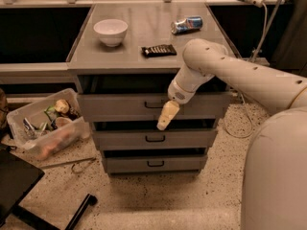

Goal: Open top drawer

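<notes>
The top drawer (120,107) is the highest of three grey drawers under the grey cabinet top, with a small black bar handle (154,104) at its centre. Its front stands a little forward of the cabinet frame, with a dark gap above it. My gripper (164,118) hangs in front of this drawer's lower edge, just right of and below the handle, pointing down and left. It does not touch the handle. My white arm (230,73) reaches in from the right.
On the cabinet top (144,32) are a white bowl (111,31), a dark flat packet (159,50) and a lying can (186,24). A clear bin (45,123) of odds and ends sits on the floor at left. Two lower drawers (153,139) are shut. A cable hangs at right.
</notes>
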Controlling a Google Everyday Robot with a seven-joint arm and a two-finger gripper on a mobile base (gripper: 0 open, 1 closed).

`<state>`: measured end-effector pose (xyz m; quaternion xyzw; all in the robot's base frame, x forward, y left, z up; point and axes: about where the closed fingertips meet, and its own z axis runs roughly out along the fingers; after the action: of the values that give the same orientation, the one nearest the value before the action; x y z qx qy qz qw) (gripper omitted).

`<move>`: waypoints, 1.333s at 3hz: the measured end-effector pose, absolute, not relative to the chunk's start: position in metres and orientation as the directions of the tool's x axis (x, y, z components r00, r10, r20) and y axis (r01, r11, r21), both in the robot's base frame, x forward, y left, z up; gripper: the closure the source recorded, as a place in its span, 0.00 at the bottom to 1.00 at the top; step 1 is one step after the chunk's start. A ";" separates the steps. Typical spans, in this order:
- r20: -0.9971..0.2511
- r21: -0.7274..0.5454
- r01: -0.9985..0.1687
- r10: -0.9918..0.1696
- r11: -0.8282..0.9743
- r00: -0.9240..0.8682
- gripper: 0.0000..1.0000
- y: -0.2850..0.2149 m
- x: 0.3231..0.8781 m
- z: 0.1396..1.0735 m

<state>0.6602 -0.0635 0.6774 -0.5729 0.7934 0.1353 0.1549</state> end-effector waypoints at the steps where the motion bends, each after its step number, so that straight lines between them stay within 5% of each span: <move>1: -0.399 0.046 -0.950 -0.866 0.309 -0.301 0.00 -0.066 0.653 0.676; 4: -0.404 0.063 -0.947 -0.860 0.315 -0.313 0.00 -0.069 0.634 0.681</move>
<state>0.6342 -0.0690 0.6809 -0.5668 0.7969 0.1459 0.1496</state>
